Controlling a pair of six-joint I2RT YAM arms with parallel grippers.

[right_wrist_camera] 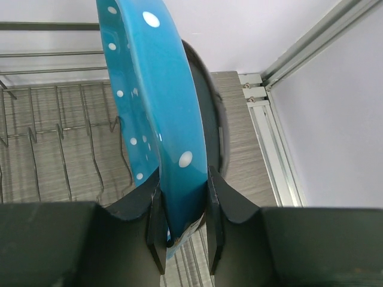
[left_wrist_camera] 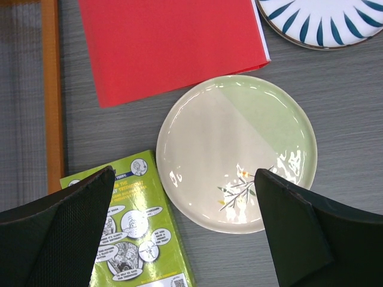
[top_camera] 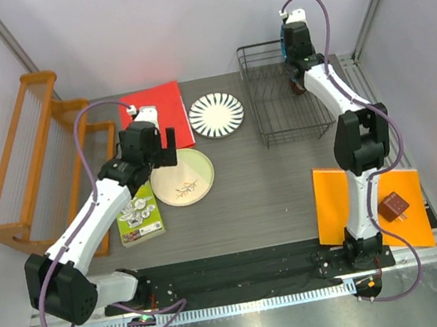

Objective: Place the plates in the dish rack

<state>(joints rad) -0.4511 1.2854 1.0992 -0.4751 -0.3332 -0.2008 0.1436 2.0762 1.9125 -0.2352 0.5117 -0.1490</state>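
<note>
— Left hand (left_wrist_camera: pixel 184 179)?
— Spread wide, empty, above the cream twig plate (left_wrist_camera: pixel 236 152) lying flat on the counter (left_wrist_camera: pixel 335 107).
— Right hand (right_wrist_camera: pixel 182 203)?
— Clamped on the blue dotted plate (right_wrist_camera: pixel 152 89), upright, over the wire dish rack (right_wrist_camera: pixel 48 26), far-right end.

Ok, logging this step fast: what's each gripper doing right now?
Left gripper: open, empty, above the cream plate.
Right gripper: shut on the blue dotted plate.

left arm (top_camera: pixel 94 222): white links, black joints | right arm (top_camera: pixel 324 83): same | cables (top_camera: pixel 84 148): purple, thin | fingers (left_wrist_camera: pixel 60 239): matte black, wedge-shaped
</note>
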